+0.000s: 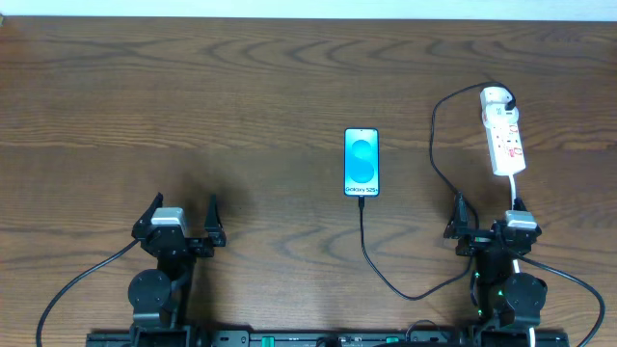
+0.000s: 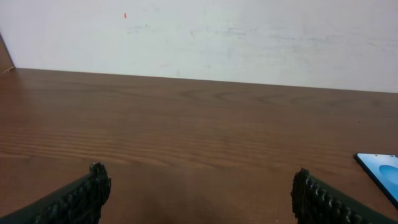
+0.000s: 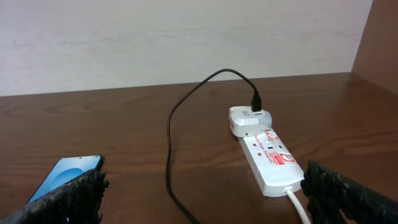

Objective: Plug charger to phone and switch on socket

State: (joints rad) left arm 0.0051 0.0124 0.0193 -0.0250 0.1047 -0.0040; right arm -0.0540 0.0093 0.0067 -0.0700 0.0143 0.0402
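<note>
The phone (image 1: 362, 161) lies flat at the table's middle, blue screen up. The thin black charger cable (image 1: 386, 275) meets the phone's near edge, loops toward the front and runs up to a white adapter at the far end of the white socket strip (image 1: 505, 140) on the right. In the right wrist view the socket (image 3: 267, 155) lies ahead on the right, the cable (image 3: 169, 155) in the middle and the phone (image 3: 65, 175) at lower left. My left gripper (image 1: 183, 224) is open and empty at front left. My right gripper (image 1: 487, 219) is open and empty just before the socket's near end.
The socket's white cord (image 1: 515, 188) runs from its near end down past my right gripper. The phone's corner shows at the right edge of the left wrist view (image 2: 380, 171). A pale wall stands beyond the table's far edge (image 2: 199, 37).
</note>
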